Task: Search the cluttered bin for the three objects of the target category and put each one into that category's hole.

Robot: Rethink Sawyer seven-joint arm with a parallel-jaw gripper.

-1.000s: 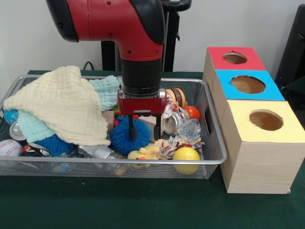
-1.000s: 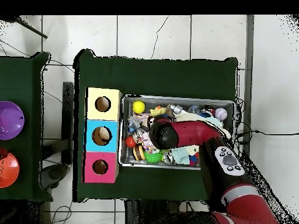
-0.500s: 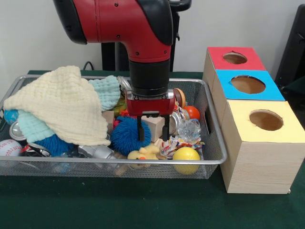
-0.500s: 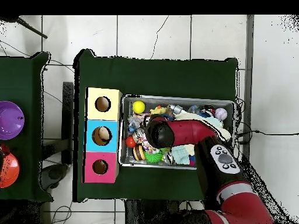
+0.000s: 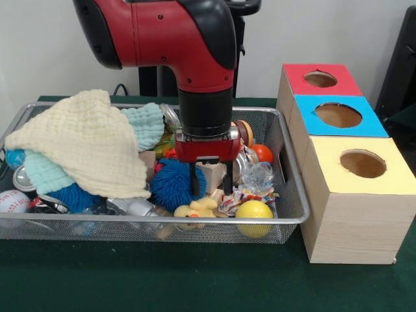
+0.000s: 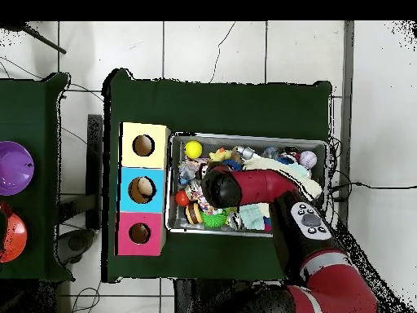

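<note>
Front view: we judge the step in hand to be a grasp on the pale wooden block (image 5: 211, 174), so we want the descent straight and the closure square on its flat sides, not nudging the spiky blue ball (image 5: 172, 184) just left of the pincer. The pincer (image 5: 210, 185) stands with fingers apart, straddling the block, clamped on nothing yet. Right of it lie the crinkled clear wrapper (image 5: 259, 176) and three-coloured wooden box (image 5: 338, 156), well apart.
</note>
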